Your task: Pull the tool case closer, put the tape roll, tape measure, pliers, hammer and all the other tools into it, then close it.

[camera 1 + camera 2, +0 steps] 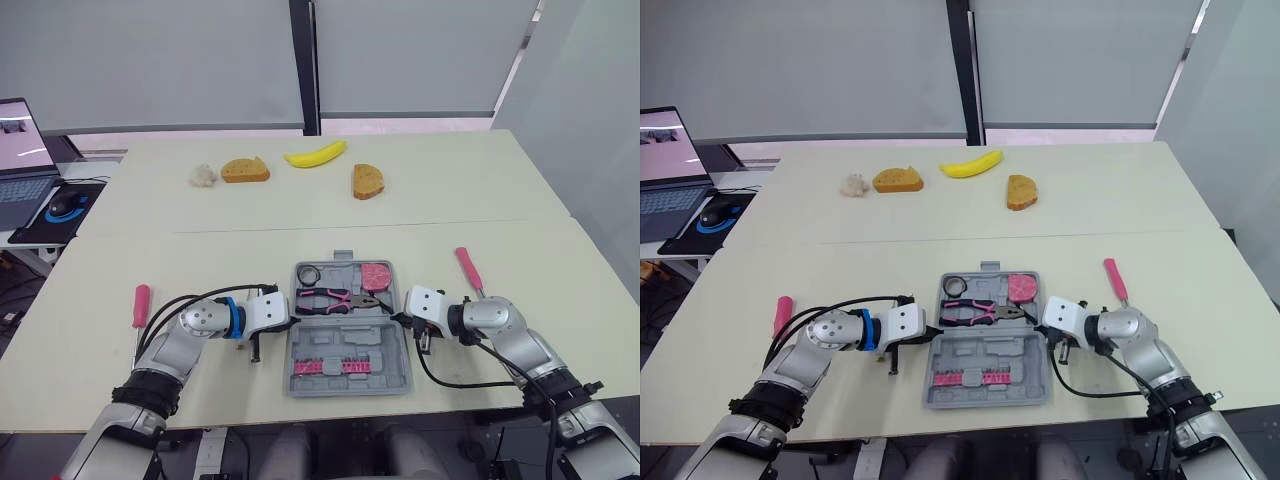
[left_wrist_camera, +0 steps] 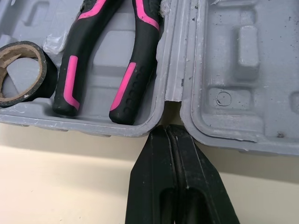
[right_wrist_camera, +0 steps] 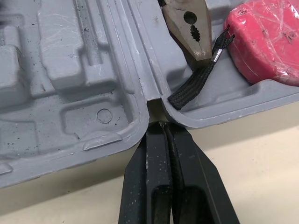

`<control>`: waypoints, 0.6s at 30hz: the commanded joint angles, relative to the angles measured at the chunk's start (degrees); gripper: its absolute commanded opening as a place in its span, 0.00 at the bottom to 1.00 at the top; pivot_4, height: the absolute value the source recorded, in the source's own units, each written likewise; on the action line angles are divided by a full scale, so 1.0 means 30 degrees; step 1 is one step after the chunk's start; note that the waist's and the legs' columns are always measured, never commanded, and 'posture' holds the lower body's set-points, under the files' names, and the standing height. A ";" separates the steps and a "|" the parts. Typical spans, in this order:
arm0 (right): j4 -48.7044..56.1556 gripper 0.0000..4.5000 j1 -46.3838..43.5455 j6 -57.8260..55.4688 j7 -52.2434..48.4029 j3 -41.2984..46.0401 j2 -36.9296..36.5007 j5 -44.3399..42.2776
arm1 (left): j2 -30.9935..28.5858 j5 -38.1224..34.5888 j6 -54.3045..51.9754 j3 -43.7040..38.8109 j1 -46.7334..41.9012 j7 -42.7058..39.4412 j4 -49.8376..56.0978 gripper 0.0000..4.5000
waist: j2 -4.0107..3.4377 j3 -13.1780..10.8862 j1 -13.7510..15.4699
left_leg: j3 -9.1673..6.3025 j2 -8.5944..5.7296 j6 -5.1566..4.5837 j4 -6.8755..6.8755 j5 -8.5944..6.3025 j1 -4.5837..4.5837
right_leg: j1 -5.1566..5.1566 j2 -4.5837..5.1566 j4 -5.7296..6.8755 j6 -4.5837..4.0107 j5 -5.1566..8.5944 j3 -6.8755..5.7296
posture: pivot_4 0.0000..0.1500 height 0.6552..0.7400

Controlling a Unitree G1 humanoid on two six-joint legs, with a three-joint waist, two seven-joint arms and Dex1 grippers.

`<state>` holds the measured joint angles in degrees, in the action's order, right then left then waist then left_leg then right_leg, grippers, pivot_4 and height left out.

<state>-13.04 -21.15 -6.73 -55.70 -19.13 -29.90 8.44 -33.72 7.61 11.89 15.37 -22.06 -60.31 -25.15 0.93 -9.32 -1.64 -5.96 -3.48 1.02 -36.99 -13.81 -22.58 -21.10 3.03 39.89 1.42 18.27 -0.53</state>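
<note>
We log the tool case [image 1: 350, 342] lying open and flat, pliers [image 1: 335, 298] inside. The left gripper [image 2: 168, 133] and right gripper [image 3: 163, 128] flank it, each with fingers pressed together, tips at its hinge gap.

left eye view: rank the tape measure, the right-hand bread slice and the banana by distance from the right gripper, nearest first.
From the right gripper, at the right edge of the tool case:
1. Tape measure, in the case's far right corner.
2. Bread slice, mid-table, beyond the case.
3. Banana, farthest back, off to the left.
</note>
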 commanded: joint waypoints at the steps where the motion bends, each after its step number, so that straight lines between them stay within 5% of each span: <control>1: 0.0294 0.00 -0.0487 0.0760 0.0012 -0.0505 0.0788 -0.0166 | 0.0447 0.0233 0.0297 0.0485 -0.0280 0.0249 -0.0179 0.00 | 0.0000 0.0001 -0.0002 | 0.0002 0.0000 0.0000 0.0000 0.0000 0.0000 | 0.0000 0.0000 0.0000 0.0000 0.0000 0.0002 | 1.00 0.95; 10: 0.0453 0.00 -0.0373 0.0581 0.0155 -0.0394 0.0643 -0.0042 | 0.0307 0.0165 0.0594 0.0437 -0.0193 0.0060 -0.0186 0.00 | -0.0004 0.0006 -0.0004 | 0.0000 0.0001 0.0000 0.0001 0.0000 0.0002 | -0.0001 0.0000 0.0002 0.0000 0.0000 0.0004 | 1.00 0.95; 18: 0.3648 0.00 0.1907 -0.0861 0.0865 0.1608 -0.1740 -0.0160 | -0.2135 -0.1515 0.0183 -0.1176 0.0341 -0.1277 0.1143 0.00 | -0.0007 0.0000 0.0000 | -0.0002 -0.0001 0.0001 0.0005 0.0000 -0.0099 | -0.0102 0.0003 0.0001 -0.0003 0.0001 0.0007 | 1.00 0.95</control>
<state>-5.08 -15.75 -9.37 -54.26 -16.72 -33.78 7.64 -38.79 4.49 11.84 14.09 -21.01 -63.61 -22.98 0.91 -9.32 -1.64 -5.94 -3.48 1.02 -36.98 -13.81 -22.88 -21.40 3.04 39.87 1.42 18.27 -0.50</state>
